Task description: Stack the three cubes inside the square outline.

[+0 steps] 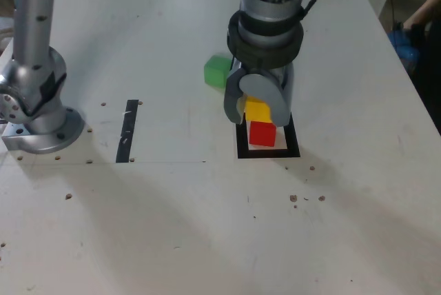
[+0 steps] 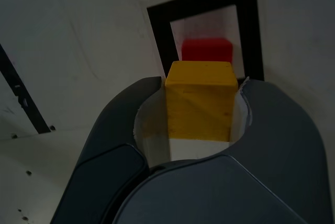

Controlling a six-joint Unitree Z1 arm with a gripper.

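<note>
Wrist view shows my hand (image 2: 199, 111) clamped on the yellow cube (image 2: 200, 101), carried just above and slightly short of the red cube (image 2: 207, 49), which sits inside the square outline (image 2: 162, 35) on the tabletop (image 1: 172, 226). The green cube (image 1: 218, 71) waits behind my hand, outside the frame. The risk, as I judge it — the yellow looks offset from the red, so letting go now could leave it overhanging and toppling. Coming down crooked could also shove the red out of the outline.
</note>
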